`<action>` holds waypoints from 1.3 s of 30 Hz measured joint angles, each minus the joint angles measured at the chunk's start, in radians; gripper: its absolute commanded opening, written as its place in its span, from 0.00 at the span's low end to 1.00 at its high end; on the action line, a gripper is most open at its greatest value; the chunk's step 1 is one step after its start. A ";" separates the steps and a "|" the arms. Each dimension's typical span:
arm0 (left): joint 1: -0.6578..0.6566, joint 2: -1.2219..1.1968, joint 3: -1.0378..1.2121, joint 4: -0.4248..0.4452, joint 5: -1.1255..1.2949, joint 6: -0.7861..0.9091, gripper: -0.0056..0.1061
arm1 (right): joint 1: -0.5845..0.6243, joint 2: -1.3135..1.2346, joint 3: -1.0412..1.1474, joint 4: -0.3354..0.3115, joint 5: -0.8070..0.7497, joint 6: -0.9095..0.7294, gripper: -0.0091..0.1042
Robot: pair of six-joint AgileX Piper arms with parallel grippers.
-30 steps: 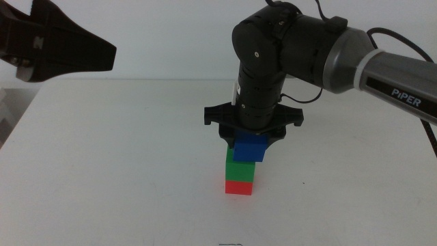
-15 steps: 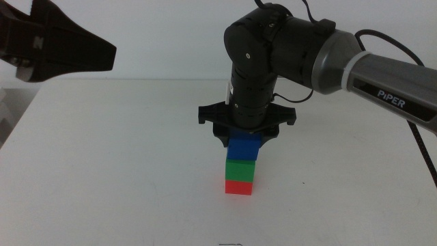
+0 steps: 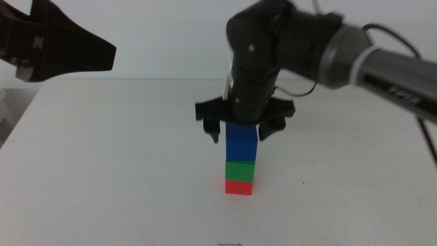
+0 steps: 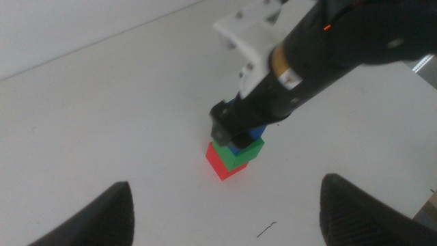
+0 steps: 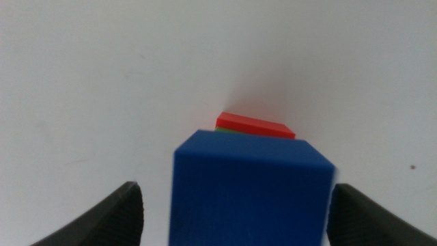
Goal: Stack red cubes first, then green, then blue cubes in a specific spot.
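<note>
Blue cube [image 3: 242, 142] tops green [image 3: 240, 169] on red [image 3: 239, 186], standing between the right gripper's [image 3: 241, 128] spread jaws, clear of both. Final step, release; next, a straight lift away. Left gripper [image 4: 225, 212] waits aside, jaws apart.

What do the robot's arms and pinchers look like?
The right arm is glossy black with rounded joints, a grey sleeve with white lettering, and thin black cables behind it. Its right gripper is black, with a jaw on each side. The left gripper is a chunky black wedge.
</note>
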 measured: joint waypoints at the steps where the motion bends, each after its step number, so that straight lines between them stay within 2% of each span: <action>1: 0.000 0.000 0.000 0.000 0.000 0.000 0.87 | 0.000 -0.019 0.000 0.000 0.001 -0.008 0.87; 8: 0.000 0.000 0.000 0.000 0.000 0.000 0.87 | -0.035 -0.219 -0.019 -0.030 0.016 -0.090 0.87; 13: 0.000 0.000 0.000 0.000 0.000 0.000 0.87 | -0.139 -0.377 -0.015 0.005 0.024 -0.266 0.86; 18: 0.000 0.000 0.000 0.000 0.000 0.000 0.87 | -0.306 -0.601 0.117 0.069 -0.004 -0.481 0.86; 24: 0.000 0.000 0.000 0.000 0.000 0.000 0.87 | -0.580 -0.870 0.372 0.098 -0.124 -0.533 0.86; 27: 0.000 0.000 0.000 0.000 0.000 0.000 0.87 | -0.653 -0.938 0.429 0.124 -0.131 -0.580 0.86; 32: 0.000 0.000 0.000 0.000 0.000 0.000 0.87 | -0.672 -0.953 0.450 0.191 -0.136 -0.649 0.86; 39: 0.000 0.000 0.000 0.002 -0.003 0.000 0.87 | -0.672 -0.953 0.451 0.206 -0.136 -0.654 0.86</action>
